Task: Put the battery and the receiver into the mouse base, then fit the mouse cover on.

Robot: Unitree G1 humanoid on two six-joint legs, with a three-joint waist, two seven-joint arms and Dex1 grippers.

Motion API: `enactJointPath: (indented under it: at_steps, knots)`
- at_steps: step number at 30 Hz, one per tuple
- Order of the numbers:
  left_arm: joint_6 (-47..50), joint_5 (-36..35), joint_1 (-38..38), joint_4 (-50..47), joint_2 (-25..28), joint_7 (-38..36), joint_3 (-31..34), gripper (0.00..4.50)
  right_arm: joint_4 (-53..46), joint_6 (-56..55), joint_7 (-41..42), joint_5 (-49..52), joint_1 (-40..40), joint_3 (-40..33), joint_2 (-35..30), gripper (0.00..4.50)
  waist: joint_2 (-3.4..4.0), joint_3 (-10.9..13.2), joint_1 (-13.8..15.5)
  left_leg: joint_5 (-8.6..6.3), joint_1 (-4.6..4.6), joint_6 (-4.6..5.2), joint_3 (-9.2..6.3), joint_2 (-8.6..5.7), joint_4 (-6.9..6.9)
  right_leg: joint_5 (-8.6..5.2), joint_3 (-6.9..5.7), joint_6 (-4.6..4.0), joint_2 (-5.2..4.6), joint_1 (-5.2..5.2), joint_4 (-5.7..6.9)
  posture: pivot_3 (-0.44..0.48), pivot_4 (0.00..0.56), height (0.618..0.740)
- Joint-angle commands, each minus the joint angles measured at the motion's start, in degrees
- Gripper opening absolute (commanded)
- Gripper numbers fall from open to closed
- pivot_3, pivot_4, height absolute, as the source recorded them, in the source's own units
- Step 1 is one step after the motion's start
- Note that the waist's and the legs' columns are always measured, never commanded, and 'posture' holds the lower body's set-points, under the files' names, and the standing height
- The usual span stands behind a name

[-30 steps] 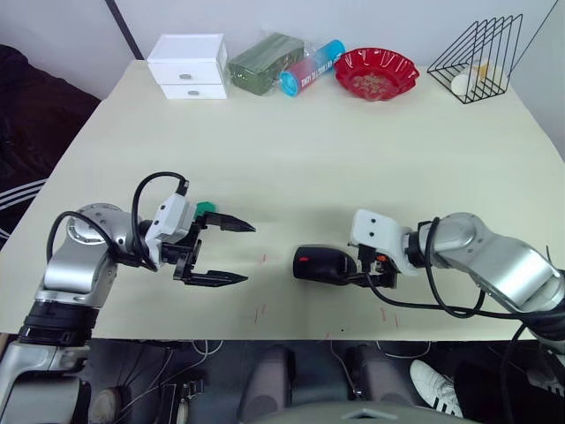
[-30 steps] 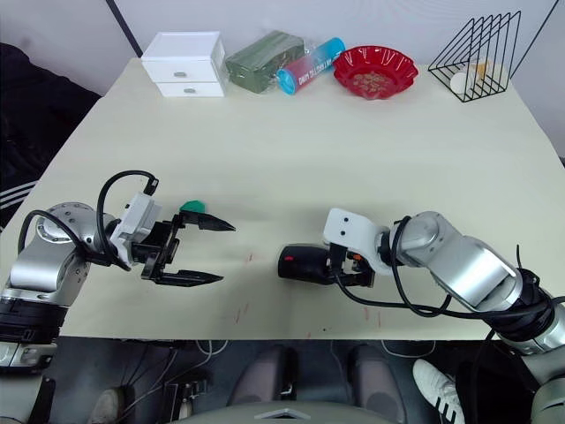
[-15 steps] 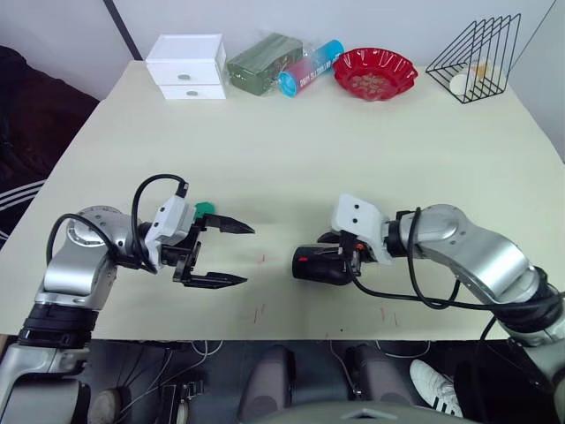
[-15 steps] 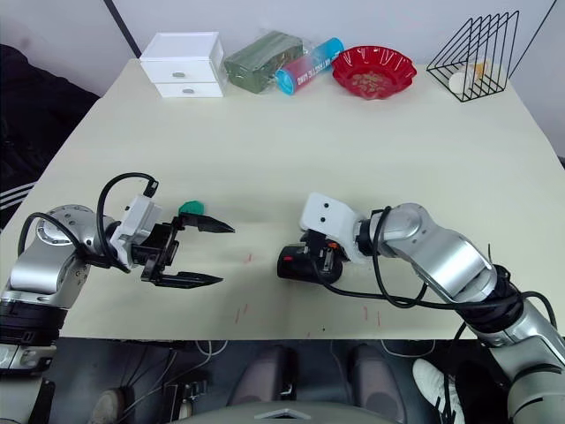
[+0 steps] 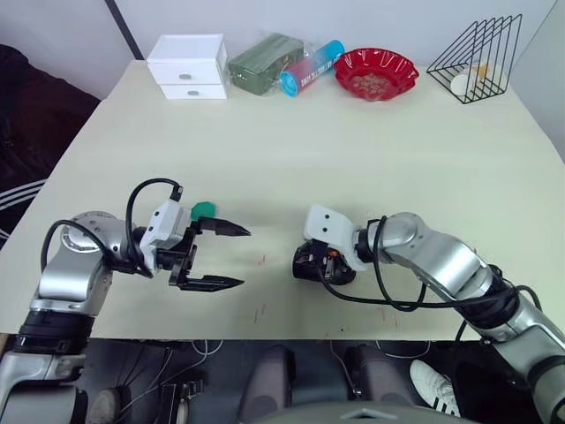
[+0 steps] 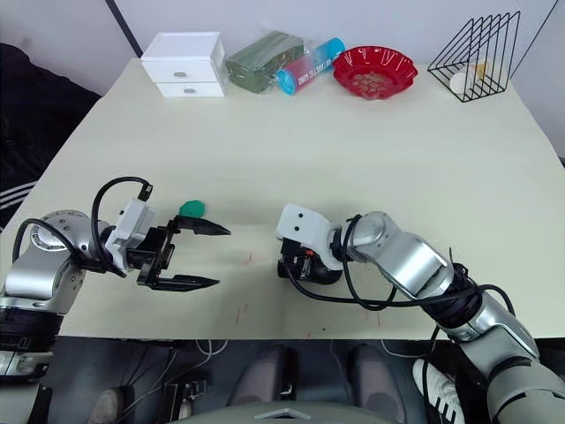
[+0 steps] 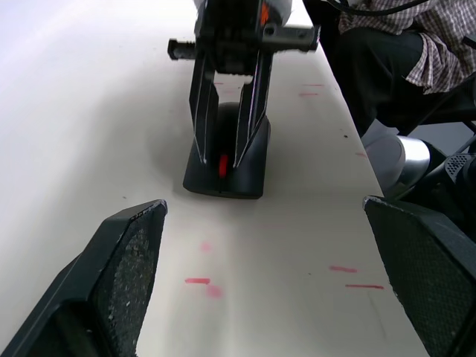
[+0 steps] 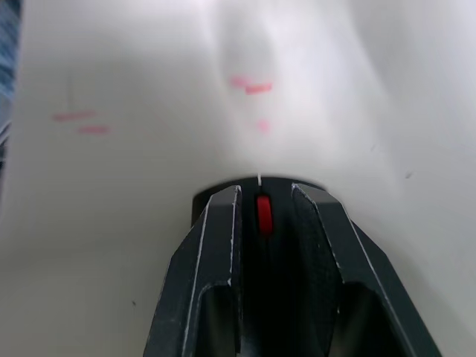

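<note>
On the cream surface (image 5: 291, 150), the left hand (image 5: 222, 257) hovers with its two black fingers spread wide and nothing between them, pointing toward the mouse base (image 5: 311, 264). A small green object (image 5: 202, 209) lies just beside that hand, on the side away from the front edge. The mouse base sits to the right of the left hand, near the front edge, its long axis running roughly in line with both hands and its red spot on the end facing left. The right hand (image 7: 226, 111) reaches over the base, both fingers over its top, nearly closed; it is plainly the nearer arm. Only bare surface with faint red marks (image 7: 197, 281) lies between the left hand and the base. Far behind the base, along the back edge, stand a white drawer box (image 5: 186, 64), a green packet (image 5: 263, 62), a blue tube (image 5: 311, 67), a red bowl (image 5: 376, 72) and a wire rack (image 5: 477, 53).
</note>
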Motion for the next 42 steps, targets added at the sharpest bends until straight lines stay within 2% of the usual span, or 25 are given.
enactJointPath:
  at_steps: [1,8,12,15,21,24,32,42]
  knots:
    - [-0.4,-0.8,0.2,-2.2,0.0,-1.3,1.7,4.50,0.1,3.5,0.4,-1.7,-1.0,3.6,-2.0,1.11,0.00,0.0,0.0,0.00,0.00,0.00,0.00,0.00,0.00,0.00,0.00,0.00,0.00,0.00,0.00,0.000,0.150,0.740]
    - [-0.3,-0.7,-0.2,-2.1,-0.1,-1.3,1.6,4.50,-0.2,2.6,-0.3,-1.3,-0.1,1.9,-0.4,1.11,-0.04,-0.1,0.1,0.00,0.05,0.00,-0.03,-0.01,0.01,0.00,-0.04,0.00,-0.01,0.05,0.02,0.000,0.150,0.740]
    - [-0.3,-0.7,-0.4,-2.0,-0.2,-1.4,1.5,4.50,-1.5,-7.7,0.8,0.2,2.5,-4.9,1.2,1.11,-0.03,0.0,0.1,0.00,0.04,-0.01,-0.05,-0.01,0.01,0.00,-0.06,0.00,-0.01,0.05,0.05,0.000,0.150,0.740]
    - [-0.4,-0.7,-0.5,-2.0,-0.3,-1.5,1.5,4.50,-2.9,-11.0,0.8,3.5,5.3,-11.2,3.3,1.11,-0.04,0.0,0.0,0.01,0.02,-0.01,-0.03,-0.02,0.01,0.00,-0.03,0.00,-0.01,0.03,0.04,0.000,0.150,0.740]
    - [-0.5,-0.4,-1.2,-1.5,-0.7,-1.6,1.2,4.50,-4.5,-18.9,3.6,6.0,12.1,-17.0,1.5,1.11,-0.04,0.0,0.1,0.01,0.01,-0.01,-0.04,-0.02,0.01,0.00,-0.05,0.00,-0.01,0.04,0.03,0.000,0.150,0.740]
    - [-0.4,-0.2,-1.7,-1.2,-0.8,-1.8,0.9,4.50,-3.5,-26.1,6.1,7.8,18.3,-20.6,1.2,1.11,-0.04,0.0,0.2,0.01,0.02,-0.01,-0.05,-0.02,0.01,0.00,-0.05,0.00,-0.01,0.04,0.03,0.000,0.150,0.740]
    - [-0.1,-0.1,-2.7,-1.0,-0.9,-2.0,0.7,4.50,0.7,-39.0,10.2,8.2,27.1,-23.5,1.6,1.11,-0.05,0.0,-0.1,0.01,0.11,-0.02,-0.05,-0.01,0.02,-0.01,0.01,-0.01,0.02,0.04,0.17,0.000,0.150,0.740]
    - [0.1,-0.2,-2.7,-1.3,-0.6,-2.2,0.8,4.50,14.1,-51.1,13.6,2.3,29.8,-20.0,3.4,1.11,-0.02,0.0,0.0,0.02,0.11,-0.03,-0.02,-0.02,0.07,-0.01,0.04,-0.01,0.02,0.04,0.20,0.000,0.150,0.740]
